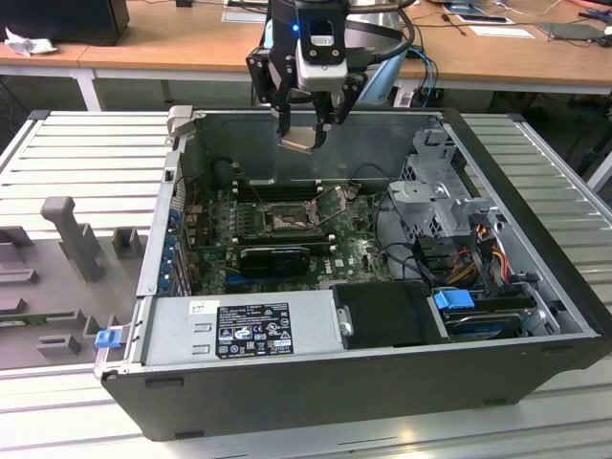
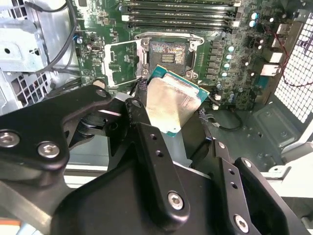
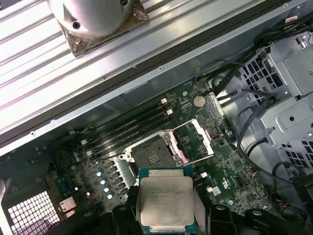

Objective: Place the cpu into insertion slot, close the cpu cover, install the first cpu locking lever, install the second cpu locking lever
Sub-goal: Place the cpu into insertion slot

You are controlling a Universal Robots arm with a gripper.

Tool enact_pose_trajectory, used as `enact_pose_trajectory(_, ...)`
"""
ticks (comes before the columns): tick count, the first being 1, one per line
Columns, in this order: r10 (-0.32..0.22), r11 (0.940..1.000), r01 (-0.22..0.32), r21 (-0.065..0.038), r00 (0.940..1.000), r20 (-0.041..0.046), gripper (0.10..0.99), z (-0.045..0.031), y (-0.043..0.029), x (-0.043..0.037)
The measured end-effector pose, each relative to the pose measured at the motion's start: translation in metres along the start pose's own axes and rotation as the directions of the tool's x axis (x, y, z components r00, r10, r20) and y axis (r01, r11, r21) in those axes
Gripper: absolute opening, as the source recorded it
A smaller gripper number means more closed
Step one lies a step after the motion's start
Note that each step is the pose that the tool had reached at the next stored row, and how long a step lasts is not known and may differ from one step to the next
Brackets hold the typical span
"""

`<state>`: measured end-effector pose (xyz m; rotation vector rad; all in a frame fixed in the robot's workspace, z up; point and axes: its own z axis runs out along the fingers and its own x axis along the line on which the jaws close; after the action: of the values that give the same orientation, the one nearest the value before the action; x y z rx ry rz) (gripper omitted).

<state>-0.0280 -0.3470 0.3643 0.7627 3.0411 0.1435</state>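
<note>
hand: the black two-finger hand is closed only to the cpu's width and pinches the cpu by two opposite edges. It holds nothing else.
cpu: a small thin square plate, pale silver lid on a green rim. The cpu hangs in the air at the fingertips and touches only the fingers.
why that grip: the edge pinch leaves the underside free. The lid faces the wrist cameras, so I judge the contact side faces the board.
slot: the square insertion slot has a dark centre and a silver rim. It sits on the green motherboard toward its far edge in the exterior view, just beside the long black RAM slots. There is no chip in it.
cover: the square silver windowed cpu cover is swung open to one side of the slot. My read is that this leaves the slot reachable from above.
levers: I can't tell them apart from the frame metal.
carrier: the open grey-black computer case lies on its side on the ribbed aluminium table, open face up.
arm pose: the wrist points straight down. The hand is above the case's far wall in the exterior view, well above the board. In both wrist views the slot shows past the cpu's edge, so I judge the cpu is near it but not lined up over it.
progress: step one is in hand. The cpu is not seated and the cover is not closed.
</note>
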Motion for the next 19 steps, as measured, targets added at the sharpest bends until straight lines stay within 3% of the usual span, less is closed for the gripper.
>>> enact_pose_trajectory(10, 0.082, 0.9966, -0.082, -0.002, 0.9966, 0.0073, 0.525, 0.0009, -0.0001, 0.0)
enact_pose_trajectory(19, 0.169, 0.9857, -0.169, -0.005, 0.9856, 0.0148, 0.525, 0.0015, -0.0002, 0.0)
